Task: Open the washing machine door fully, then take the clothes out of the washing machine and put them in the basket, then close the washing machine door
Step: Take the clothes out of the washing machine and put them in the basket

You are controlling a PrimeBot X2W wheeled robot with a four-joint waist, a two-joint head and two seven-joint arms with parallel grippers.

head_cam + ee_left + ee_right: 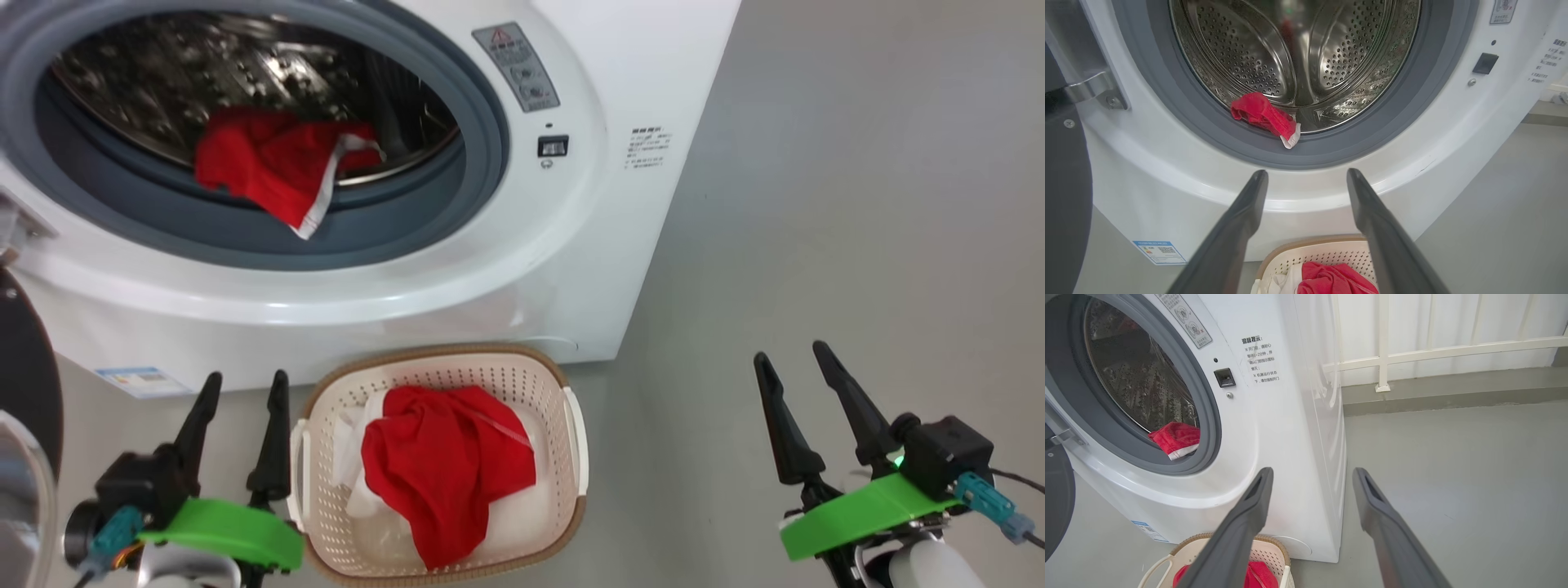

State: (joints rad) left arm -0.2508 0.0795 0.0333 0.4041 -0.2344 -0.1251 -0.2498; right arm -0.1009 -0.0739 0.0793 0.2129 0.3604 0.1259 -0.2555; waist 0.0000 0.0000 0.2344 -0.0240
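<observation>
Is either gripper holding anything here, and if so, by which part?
Nothing is held: the left gripper and the right gripper are both open and empty.

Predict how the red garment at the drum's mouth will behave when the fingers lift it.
Probably floppy: the red garment lies crumpled and its white-trimmed corner droops over the grey gasket, so it should sag from any pinch point. Likely light, since it looks like thin cloth. It may drag on the gasket rather than slide freely; whether it is wet cannot be told.

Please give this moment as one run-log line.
washing machine door: open | drum: red garment at gasket | basket: red clothes, white cloth | left gripper: open | right gripper: open
</observation>
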